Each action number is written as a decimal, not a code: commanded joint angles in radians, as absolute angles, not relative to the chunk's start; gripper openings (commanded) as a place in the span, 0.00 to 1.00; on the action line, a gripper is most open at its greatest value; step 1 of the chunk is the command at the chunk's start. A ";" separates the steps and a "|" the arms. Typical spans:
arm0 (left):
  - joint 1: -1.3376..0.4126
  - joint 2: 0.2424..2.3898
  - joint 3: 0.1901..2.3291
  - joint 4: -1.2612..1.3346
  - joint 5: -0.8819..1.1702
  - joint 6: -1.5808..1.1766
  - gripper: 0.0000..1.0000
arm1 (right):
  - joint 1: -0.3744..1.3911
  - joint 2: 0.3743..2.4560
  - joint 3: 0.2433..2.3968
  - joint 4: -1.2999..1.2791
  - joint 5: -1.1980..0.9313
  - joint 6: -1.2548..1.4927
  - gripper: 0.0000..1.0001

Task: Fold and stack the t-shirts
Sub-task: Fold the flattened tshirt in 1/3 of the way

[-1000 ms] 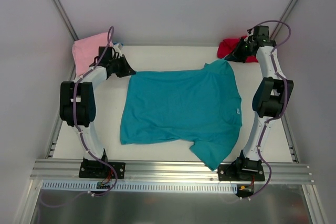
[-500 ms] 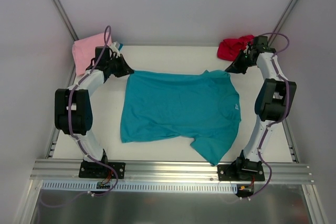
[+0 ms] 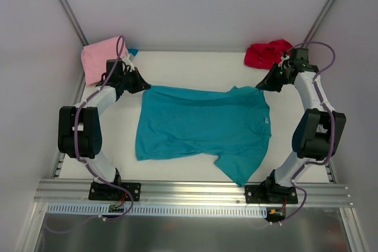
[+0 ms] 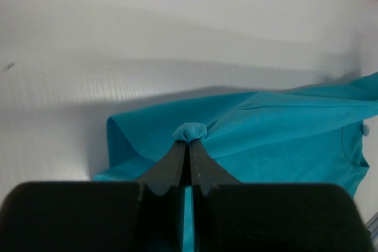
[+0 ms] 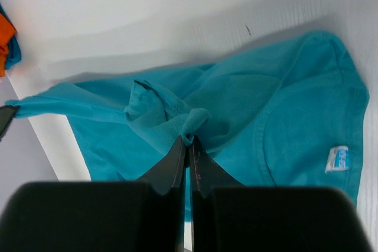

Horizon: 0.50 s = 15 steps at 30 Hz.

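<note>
The teal t-shirt (image 3: 201,123) lies spread on the white table (image 3: 195,66), its far edge lifted and stretched between my two grippers. My left gripper (image 3: 143,87) is shut on the far left corner; the left wrist view shows a small bunch of teal cloth (image 4: 192,130) pinched at the tips of that gripper (image 4: 190,141). My right gripper (image 3: 258,85) is shut on the far right corner, where a fold of cloth (image 5: 195,121) sits between the tips of the gripper (image 5: 189,141). The white neck label (image 5: 338,159) faces up near the right side.
A pink t-shirt (image 3: 100,57) is heaped at the far left corner with a bit of blue cloth (image 3: 133,52) beside it. A red t-shirt (image 3: 267,54) is bunched at the far right. Orange cloth (image 5: 5,33) shows at the edge of the right wrist view.
My right gripper has drawn the teal shirt's far edge toward the near side, away from the heaps. The edge now runs straighter between them, and both arms have swung outward.
</note>
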<state>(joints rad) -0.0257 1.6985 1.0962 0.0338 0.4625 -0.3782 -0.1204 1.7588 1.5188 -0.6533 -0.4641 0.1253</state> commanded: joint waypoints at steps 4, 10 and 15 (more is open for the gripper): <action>-0.037 1.612 1.088 0.086 0.469 -0.388 0.00 | -0.107 1.618 1.306 -0.620 -0.433 0.117 0.01; -0.038 1.589 1.089 0.072 0.466 -0.384 0.00 | -0.095 1.600 1.174 -0.588 -0.420 0.144 0.00; -0.040 1.560 1.078 0.060 0.460 -0.379 0.00 | -0.092 1.608 1.106 -0.594 -0.405 0.137 0.39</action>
